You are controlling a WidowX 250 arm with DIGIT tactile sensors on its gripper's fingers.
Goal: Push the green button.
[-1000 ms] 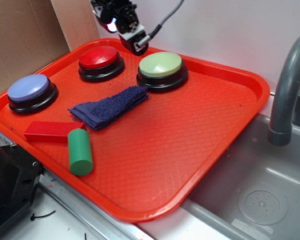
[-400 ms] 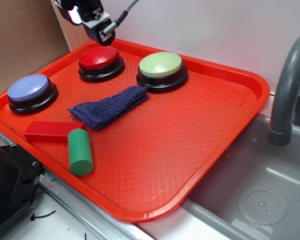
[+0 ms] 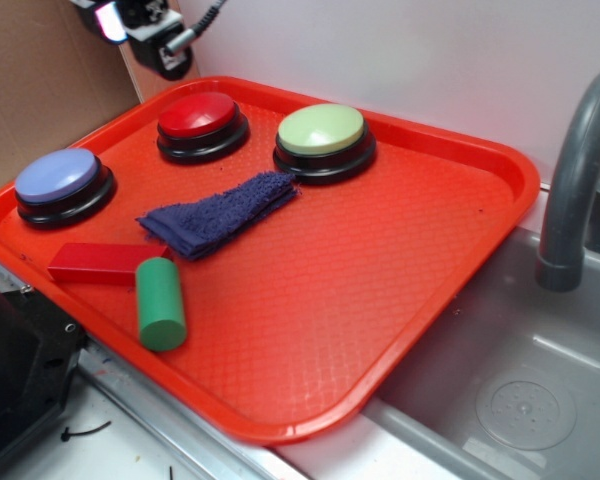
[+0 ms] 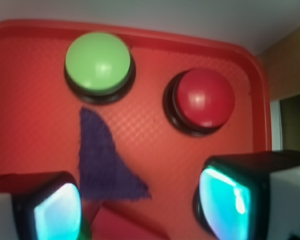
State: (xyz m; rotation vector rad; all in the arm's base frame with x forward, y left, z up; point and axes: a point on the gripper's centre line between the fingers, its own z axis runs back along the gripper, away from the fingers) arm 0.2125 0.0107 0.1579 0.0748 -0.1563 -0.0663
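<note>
The claw (image 4: 140, 207) hangs high with its jaws spread and nothing between them — a clear overview. The green button (image 4: 97, 62) sits ahead and left, beyond the blue cloth (image 4: 107, 160), untouched.

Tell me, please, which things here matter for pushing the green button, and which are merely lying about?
For the job: green button, gripper.

Lying about: red button, blue button, dark blue cloth, red block, green cylinder, all on the tray.
</note>
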